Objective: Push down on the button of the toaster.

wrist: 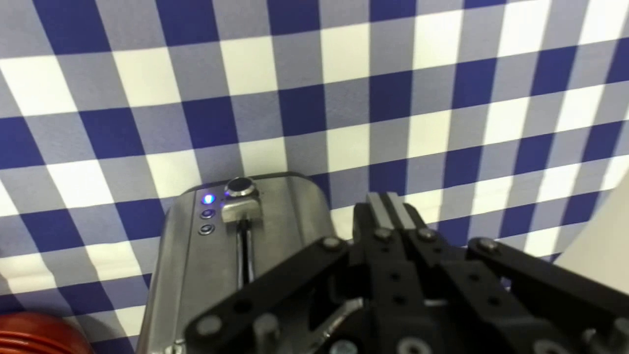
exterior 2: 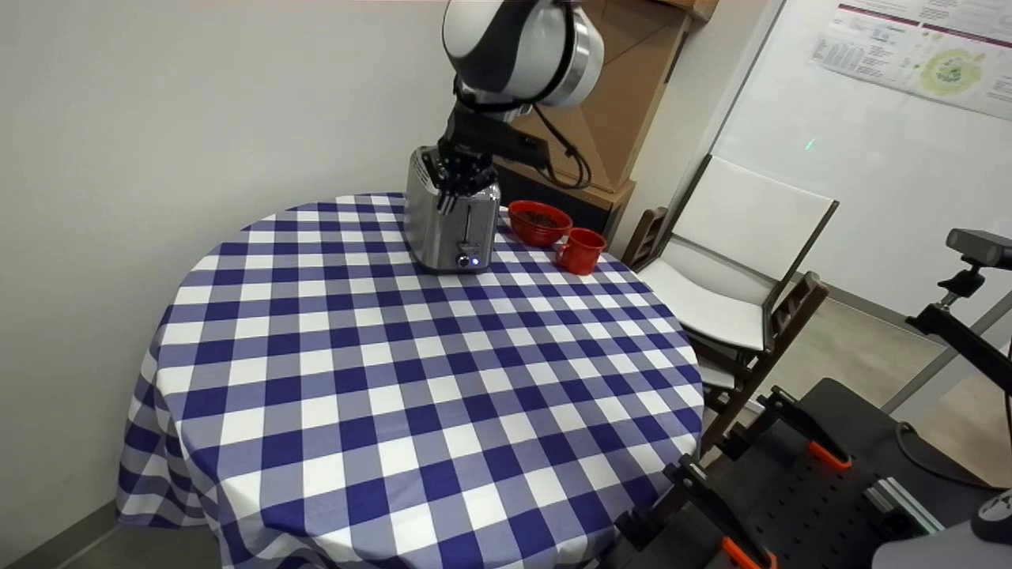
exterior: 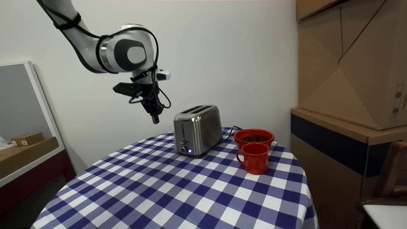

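Note:
The silver toaster [exterior: 208, 130] stands on the checked tablecloth; it also shows in an exterior view [exterior 2: 428, 229] and in the wrist view [wrist: 290, 221]. Its lever [wrist: 241, 209] sits low in the front slot, just above a round knob [wrist: 240, 186]. Beside the knob are small round buttons [wrist: 207, 214], and one of them [wrist: 208, 198] glows blue. My gripper [wrist: 385, 197] is shut and empty, its fingertips pointing down beside the toaster, apart from it. In both exterior views the gripper [exterior: 155, 121] hangs above the table; it hides part of the toaster's top in an exterior view [exterior 2: 447, 204].
A red mug [exterior: 256, 159] and a red bowl [exterior: 268, 137] with dark contents stand beside the toaster. A black cord [exterior: 229, 135] runs behind the toaster. A white wall [exterior: 229, 57] is behind the table, with cardboard boxes [exterior: 346, 79] and a chair [exterior 2: 711, 308] at the side.

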{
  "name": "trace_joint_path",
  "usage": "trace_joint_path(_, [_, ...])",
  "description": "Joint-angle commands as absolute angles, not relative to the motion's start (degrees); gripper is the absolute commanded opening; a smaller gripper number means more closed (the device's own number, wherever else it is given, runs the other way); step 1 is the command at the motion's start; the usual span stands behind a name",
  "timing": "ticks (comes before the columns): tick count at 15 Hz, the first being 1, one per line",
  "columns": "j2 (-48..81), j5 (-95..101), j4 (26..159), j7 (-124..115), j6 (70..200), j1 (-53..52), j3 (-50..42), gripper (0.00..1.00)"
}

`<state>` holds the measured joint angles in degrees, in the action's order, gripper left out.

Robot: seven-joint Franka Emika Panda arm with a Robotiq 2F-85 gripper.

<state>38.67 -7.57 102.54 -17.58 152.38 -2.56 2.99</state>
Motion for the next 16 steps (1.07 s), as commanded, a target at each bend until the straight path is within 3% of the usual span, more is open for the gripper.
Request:
trace_joint_path(1, [25.61, -11.95, 109.98, -14.08, 142.20, -1.17, 6.21, 0.00])
trace_joint_path(7, [9.86, -4.32, 111.84, -19.25, 121.20, -4.84, 2.84, 0.00])
trace_joint_path(8, [8.32, -3.53, 111.62, -19.52, 119.13, -4.78, 2.86, 0.19])
trace_joint_path(9, [6.84, -1.97, 111.54, -19.92, 117.84, -4.78, 2.78, 0.28])
trace_joint_path(16, [0.55, 0.31, 114.22, -20.02, 115.89, -3.90, 3.37, 0.77])
